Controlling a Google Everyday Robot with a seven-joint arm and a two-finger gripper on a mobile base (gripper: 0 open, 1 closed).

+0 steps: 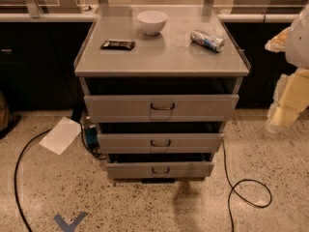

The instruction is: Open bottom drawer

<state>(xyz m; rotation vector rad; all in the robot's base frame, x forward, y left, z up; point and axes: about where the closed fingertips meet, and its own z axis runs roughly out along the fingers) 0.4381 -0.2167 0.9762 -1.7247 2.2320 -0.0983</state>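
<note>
The grey cabinet [161, 57] stands in the middle of the camera view with three drawer fronts stacked below its top. The bottom drawer [188, 169] is the lowest and narrowest front, with a small dark wire handle [160, 170] at its centre and a dark gap above it. The mid-sized drawer [193, 142] and the tallest drawer [198, 108] sit above it. My gripper [289, 100] shows as white and yellowish parts at the right edge, level with the upper drawers and well right of the cabinet, touching nothing.
On the cabinet top are a white bowl [152, 21], a dark snack bar [118, 44] and a lying can [207, 39]. A white paper [60, 135] lies on the floor at the left. Black cables [244, 190] loop on the floor. A blue tape mark [70, 221] is in front.
</note>
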